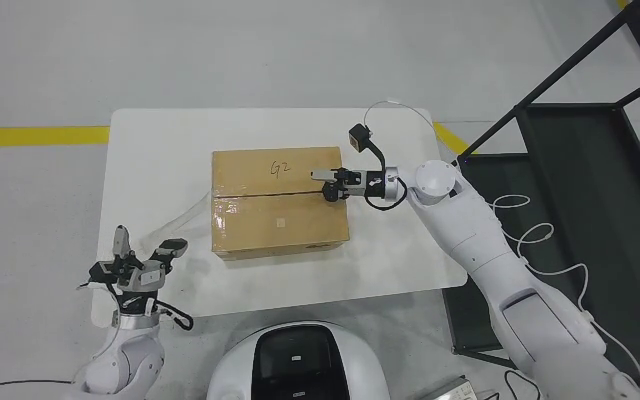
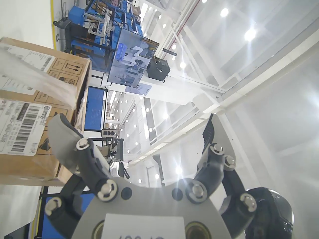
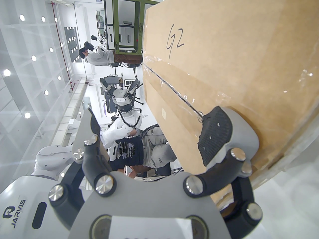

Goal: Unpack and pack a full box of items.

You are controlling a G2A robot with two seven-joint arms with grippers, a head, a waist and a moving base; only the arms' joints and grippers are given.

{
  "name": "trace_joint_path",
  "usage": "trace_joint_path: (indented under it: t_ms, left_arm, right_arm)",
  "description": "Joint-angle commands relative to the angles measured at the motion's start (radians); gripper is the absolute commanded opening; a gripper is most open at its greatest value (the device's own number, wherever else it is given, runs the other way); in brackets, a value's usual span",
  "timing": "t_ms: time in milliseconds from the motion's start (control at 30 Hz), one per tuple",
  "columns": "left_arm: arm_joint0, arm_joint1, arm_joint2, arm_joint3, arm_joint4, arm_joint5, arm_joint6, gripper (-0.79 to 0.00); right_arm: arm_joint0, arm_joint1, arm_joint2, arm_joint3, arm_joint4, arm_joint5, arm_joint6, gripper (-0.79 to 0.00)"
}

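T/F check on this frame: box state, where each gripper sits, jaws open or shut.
1. The box is closed, its top flaps meeting at a taped seam. True.
2. The right gripper is at the box's top edge by the seam's end, jaws open. True.
3. The left gripper is shut on an item from the box. False: its jaws are open with nothing between them, and it is near a table corner, apart from the box.
4. The box stands on the floor. False: it stands on the white table.
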Motion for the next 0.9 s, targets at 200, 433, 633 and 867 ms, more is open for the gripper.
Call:
trace_joint_path:
  t_ms: [200, 433, 633, 867]
  left_arm:
    - [-0.089, -0.049, 0.100, 0.147, -0.061, 0.002, -0.012, 0.000]
    - [-0.189, -0.091, 0.151, 0.236, -0.083, 0.016, 0.010, 0.000]
    - [-0.231, -0.119, 0.165, 0.264, -0.097, 0.019, 0.034, 0.000]
    - [-0.257, -0.143, 0.160, 0.299, -0.079, 0.050, 0.078, 0.000]
  right_arm:
    - [0.000, 0.000, 0.000, 0.000, 0.000, 0.000, 0.000, 0.000]
    - [0.000, 0.000, 0.000, 0.000, 0.000, 0.000, 0.000, 0.000]
    - [0.000, 0.000, 0.000, 0.000, 0.000, 0.000, 0.000, 0.000]
    - [0.000, 0.000, 0.000, 0.000, 0.000, 0.000, 0.000, 0.000]
